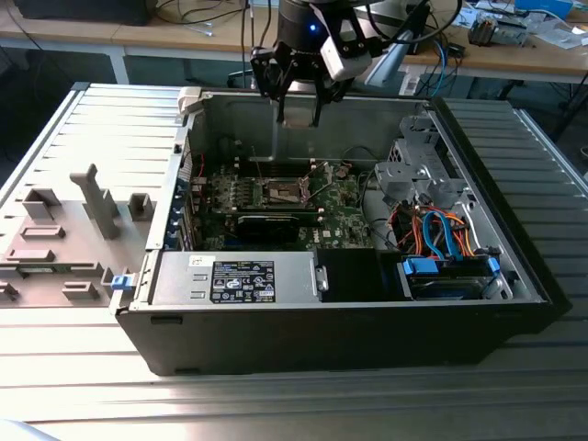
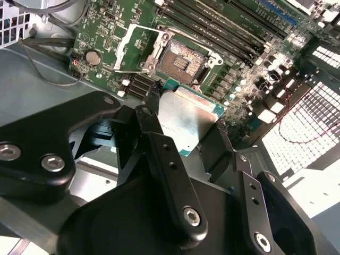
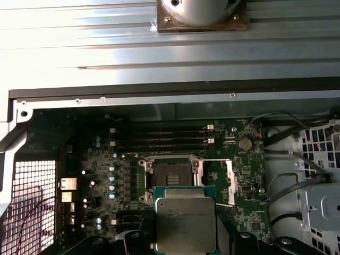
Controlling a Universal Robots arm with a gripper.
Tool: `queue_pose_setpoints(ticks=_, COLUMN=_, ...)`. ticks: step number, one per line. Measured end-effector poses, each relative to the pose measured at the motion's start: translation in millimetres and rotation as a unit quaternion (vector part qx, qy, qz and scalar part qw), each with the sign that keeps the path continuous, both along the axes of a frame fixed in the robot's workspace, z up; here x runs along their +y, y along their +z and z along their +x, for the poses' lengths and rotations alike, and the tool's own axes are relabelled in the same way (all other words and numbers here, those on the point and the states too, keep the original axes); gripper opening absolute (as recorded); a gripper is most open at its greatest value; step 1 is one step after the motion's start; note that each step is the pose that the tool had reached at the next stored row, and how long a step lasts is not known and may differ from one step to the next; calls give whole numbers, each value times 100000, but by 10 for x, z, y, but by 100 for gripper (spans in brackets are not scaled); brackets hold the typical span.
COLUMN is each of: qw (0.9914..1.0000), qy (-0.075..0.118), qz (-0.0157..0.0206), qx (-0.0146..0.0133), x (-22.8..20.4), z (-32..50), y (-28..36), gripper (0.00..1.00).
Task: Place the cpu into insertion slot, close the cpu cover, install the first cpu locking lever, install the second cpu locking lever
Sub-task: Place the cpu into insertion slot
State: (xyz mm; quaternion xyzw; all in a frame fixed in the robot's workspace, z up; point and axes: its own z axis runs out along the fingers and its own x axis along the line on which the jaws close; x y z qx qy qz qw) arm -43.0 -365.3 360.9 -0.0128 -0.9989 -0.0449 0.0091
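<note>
Early in the job, with none of the four steps done. Pinches the cpu (image 2: 188,119) by two opposite edges between the fingers of the hand (image 1: 299,118), which are pressed in on the chip, with its dull metal top turned up toward the wrist. Holds it flat in the air, apart from everything under it and well clear of the motherboard (image 3: 249,180). Below the hand and a little beyond the fingertips, shows the insertion slot (image 3: 172,174) bare and dark, with no chip in it. Just beside the slot, on the far side from the memory sockets' ends, shows the cpu cover (image 3: 229,178) swung open and lying back off the socket, so the recess looks unobstructed from above. Leaves all of it to do: seating the chip, bringing the cover down, and fastening both locking levers. Cannot pick out the levers with confidence; possibly the thin bright rods along the socket frame, but too fine to say. Hangs high over the open computer case (image 1: 322,312), close to its back wall, with the wrist pointing straight down and the fingers vertical. Sits above the level of the case walls, not down among the parts inside.
</note>
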Motion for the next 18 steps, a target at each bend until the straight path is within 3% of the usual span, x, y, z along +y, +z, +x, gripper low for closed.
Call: queue_pose_setpoints(ticks=18, qw=100000, qy=2, qz=-3, qx=1, x=-74, z=0, y=-79, gripper=54)
